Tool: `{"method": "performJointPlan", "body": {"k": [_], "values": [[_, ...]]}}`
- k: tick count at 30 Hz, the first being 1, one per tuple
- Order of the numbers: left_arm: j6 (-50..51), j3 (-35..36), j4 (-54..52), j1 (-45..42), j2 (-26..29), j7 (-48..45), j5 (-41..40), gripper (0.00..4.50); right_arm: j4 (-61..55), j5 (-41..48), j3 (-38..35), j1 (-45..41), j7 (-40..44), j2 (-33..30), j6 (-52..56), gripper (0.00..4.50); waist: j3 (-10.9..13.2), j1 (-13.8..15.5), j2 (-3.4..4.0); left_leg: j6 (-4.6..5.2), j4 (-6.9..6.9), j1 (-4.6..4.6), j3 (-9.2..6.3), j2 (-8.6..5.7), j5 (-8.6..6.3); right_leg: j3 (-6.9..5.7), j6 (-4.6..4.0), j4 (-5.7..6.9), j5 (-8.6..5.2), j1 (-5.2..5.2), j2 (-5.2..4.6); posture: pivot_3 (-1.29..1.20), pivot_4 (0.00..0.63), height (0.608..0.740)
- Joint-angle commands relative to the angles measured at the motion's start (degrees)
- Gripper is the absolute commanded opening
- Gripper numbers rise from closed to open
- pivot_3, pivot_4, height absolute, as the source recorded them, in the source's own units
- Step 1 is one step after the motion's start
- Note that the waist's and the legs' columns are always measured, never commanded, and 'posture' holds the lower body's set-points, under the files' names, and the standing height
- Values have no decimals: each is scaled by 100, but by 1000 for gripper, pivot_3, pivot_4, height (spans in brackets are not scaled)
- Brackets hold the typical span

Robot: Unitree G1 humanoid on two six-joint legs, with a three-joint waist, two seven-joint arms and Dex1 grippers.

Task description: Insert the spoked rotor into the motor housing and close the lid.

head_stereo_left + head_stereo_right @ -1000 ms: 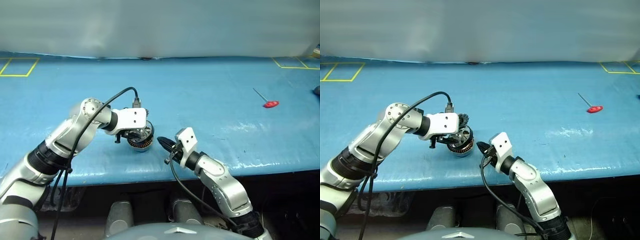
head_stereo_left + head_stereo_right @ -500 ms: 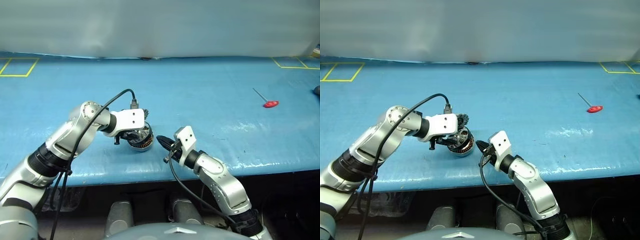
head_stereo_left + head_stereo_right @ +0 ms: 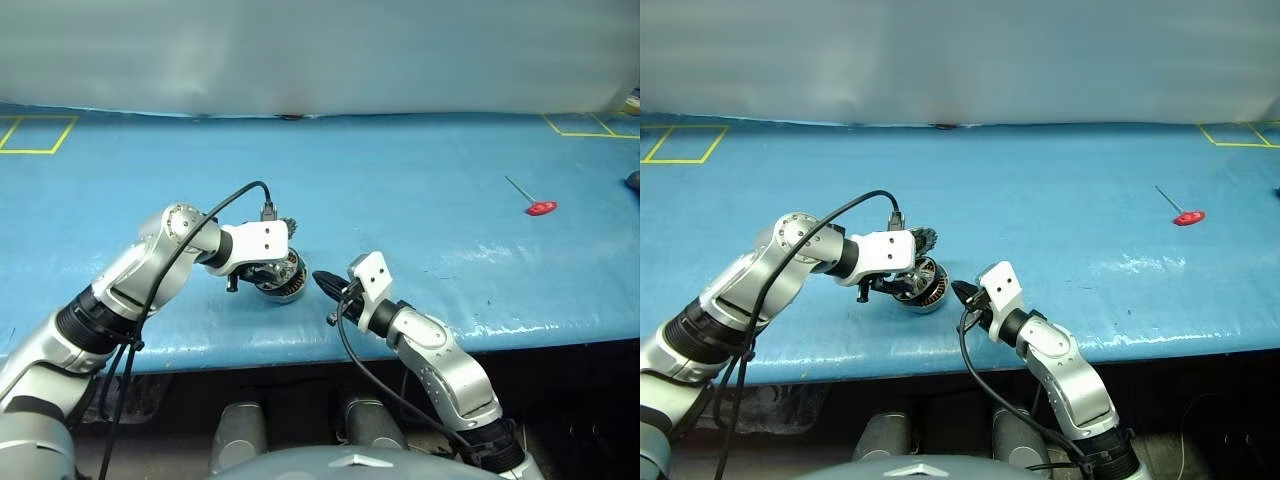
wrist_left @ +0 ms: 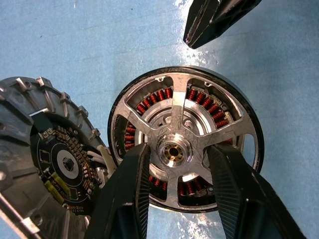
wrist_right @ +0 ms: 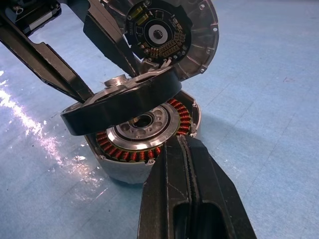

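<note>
Left of centre in the head view, the left gripper [image 3: 268, 278] pinches the spoked rotor [image 5: 124, 104] by its hub, fingers [image 4: 129, 194] part-open, holding it tilted over the motor housing [image 5: 149, 159] on the blue table [image 3: 420, 190]. The lid [image 5: 179, 35] stands flipped open behind. Just right, the right gripper [image 3: 322, 281] is closed, empty, beside the housing. Far right lies a red-handled tool [image 3: 538, 205].

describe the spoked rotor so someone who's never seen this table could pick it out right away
On the blue table, near its front edge, the two arms meet over the silver motor housing with copper-red coils. The spoked rotor hangs tilted just above that cup, gripped at its hub by the left tool. Unlike the ribbed grey lid beside it, it has a dark ring and silver spokes.
</note>
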Motion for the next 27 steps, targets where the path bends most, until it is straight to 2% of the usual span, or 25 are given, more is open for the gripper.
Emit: {"method": "performJointPlan", "body": {"k": [1,12,27], "values": [[-65,37,6,-58,59,-14,67,1473,-130,-4,-13,-13,-2,39,-132,0,0,-1,0,0,0,0,0,0,0,0,0,0,0,0,0,0,150,740],[-11,-14,278,-115,-202,183,180,1473,-128,-25,-27,4,21,19,-138,0,0,2,0,0,0,1,0,0,0,0,0,0,0,1,0,0,150,740],[-88,-79,146,-142,-33,-216,178,1473,-109,-46,-38,-1,-6,49,-165,0,0,-18,0,0,0,1,-1,0,0,1,0,0,0,1,1,0,150,740]]}}
